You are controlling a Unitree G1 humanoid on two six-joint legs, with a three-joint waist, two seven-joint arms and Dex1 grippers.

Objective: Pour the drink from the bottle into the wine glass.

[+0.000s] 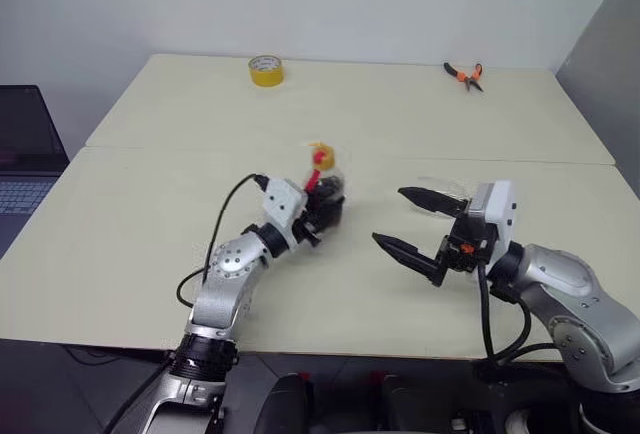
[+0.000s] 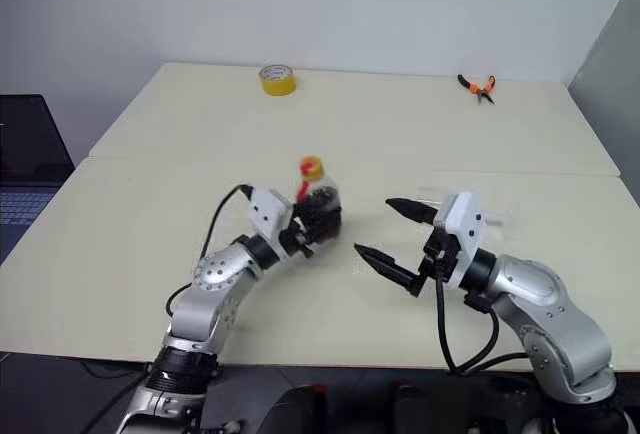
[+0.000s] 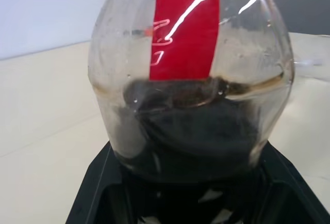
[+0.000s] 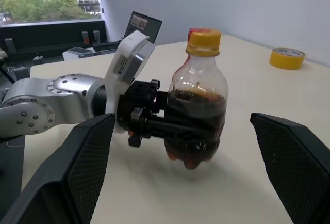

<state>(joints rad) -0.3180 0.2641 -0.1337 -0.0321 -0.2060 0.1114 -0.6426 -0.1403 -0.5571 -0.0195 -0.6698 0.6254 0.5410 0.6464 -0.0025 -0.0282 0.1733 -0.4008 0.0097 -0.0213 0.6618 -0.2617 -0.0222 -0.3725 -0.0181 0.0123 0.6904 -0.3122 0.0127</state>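
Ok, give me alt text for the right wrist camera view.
The left pincer grips a small clear bottle of dark drink, yellow cap on, held just above a beige table. The right pincer's wide-open black fingers frame it; a yellow tape roll lies behind.

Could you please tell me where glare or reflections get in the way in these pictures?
In the left wrist view, bright white streaks of glare cross the red label of the bottle; in the right wrist view, the bottle held by the left pincer reads clearly; in the head views, the table is evenly lit, with soft shadows.
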